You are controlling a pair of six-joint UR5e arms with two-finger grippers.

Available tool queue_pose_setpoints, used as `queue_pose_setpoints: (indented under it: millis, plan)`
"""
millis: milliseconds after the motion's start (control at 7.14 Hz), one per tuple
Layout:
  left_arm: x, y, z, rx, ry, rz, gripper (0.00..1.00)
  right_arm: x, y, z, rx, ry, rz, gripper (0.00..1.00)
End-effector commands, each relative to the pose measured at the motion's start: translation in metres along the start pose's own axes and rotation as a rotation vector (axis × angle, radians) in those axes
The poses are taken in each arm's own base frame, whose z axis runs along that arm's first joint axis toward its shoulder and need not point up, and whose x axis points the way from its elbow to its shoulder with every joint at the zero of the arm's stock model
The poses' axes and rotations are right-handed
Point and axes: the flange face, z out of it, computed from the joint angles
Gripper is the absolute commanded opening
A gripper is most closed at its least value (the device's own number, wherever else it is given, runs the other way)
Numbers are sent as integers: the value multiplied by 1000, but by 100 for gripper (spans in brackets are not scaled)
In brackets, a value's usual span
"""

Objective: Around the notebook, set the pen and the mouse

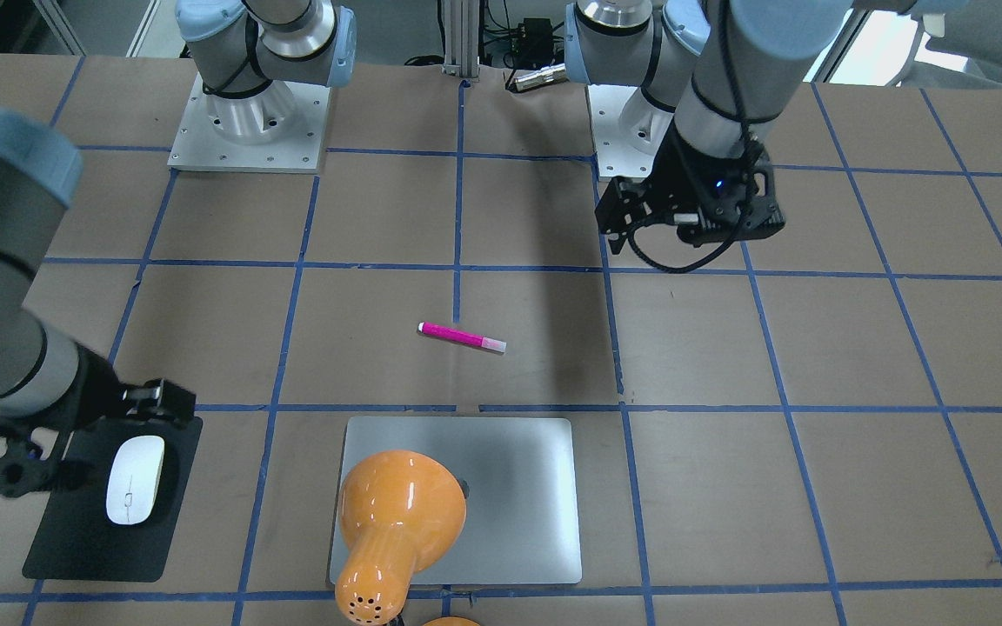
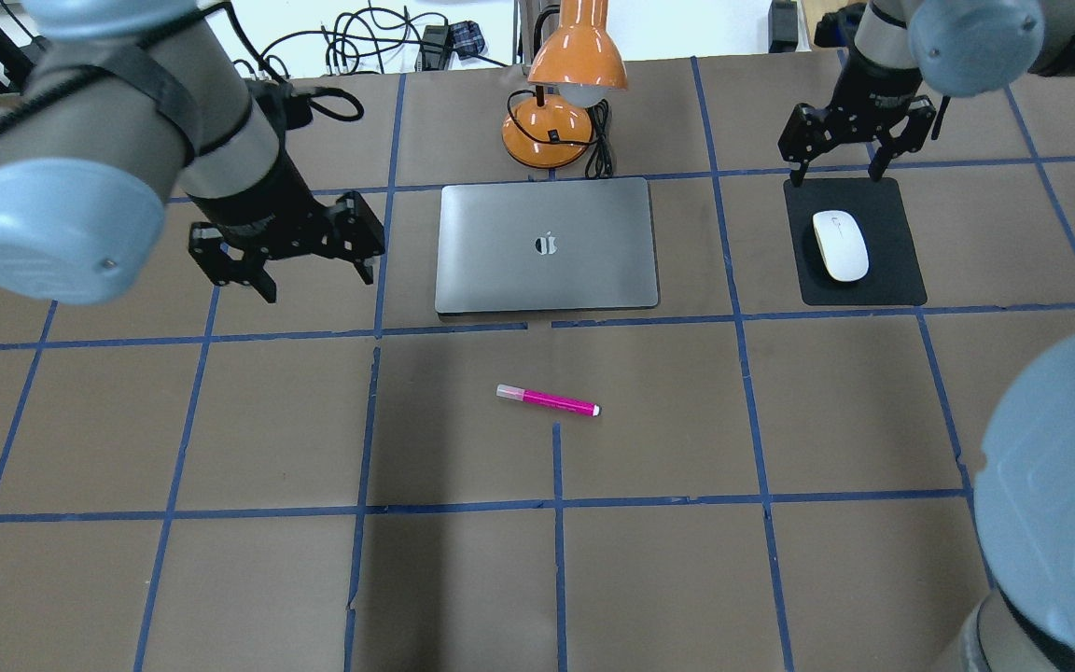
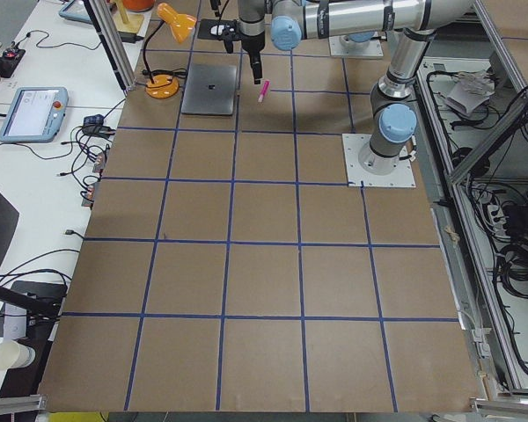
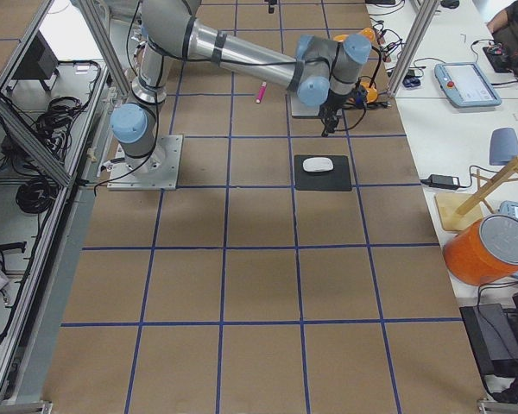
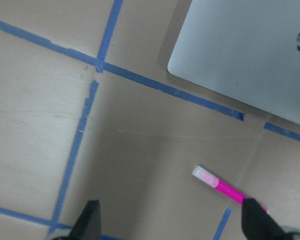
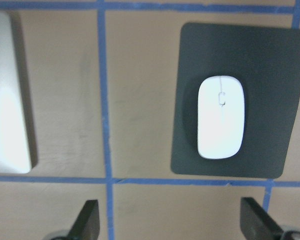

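Pen [image 2: 548, 400]: lies flat on the table [image 2: 220, 560], on the near side of the notebook [image 2: 500, 252] and apart from it, pale cap to the left.
Mouse [image 2: 840, 245]: sits on a black pad [image 2: 892, 280], well right of the notebook.
Notebook: closed, flat, logo up, with an orange lamp [image 2: 551, 121] just beyond its far edge.
My left gripper [image 2: 318, 280]: hovers just left of the notebook, fingers spread apart.
My right gripper [image 2: 836, 175]: hangs over the pad's far edge, fingers wide apart, not touching the mouse.
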Motion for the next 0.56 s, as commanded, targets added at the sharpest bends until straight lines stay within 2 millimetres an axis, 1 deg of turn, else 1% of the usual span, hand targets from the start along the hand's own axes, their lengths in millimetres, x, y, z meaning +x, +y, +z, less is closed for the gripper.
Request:
queue_pose_setpoints:
  millis: [0,140,280,420]
  plan:
    - [-8,-7,-54,-29,-22,16,100,-85,101,-93,83,1,-38,100]
    - [-11,-9,-63,-7,-16,11,100,-100,143,-104,50,-40,-21,100]
    - [-10,-13,-53,-24,-18,10,100,-92,161,-104,56,-36,-27,100]
    - [-8,-11,-54,-23,-11,2,100,-83,152,-108,102,-40,-11,100]
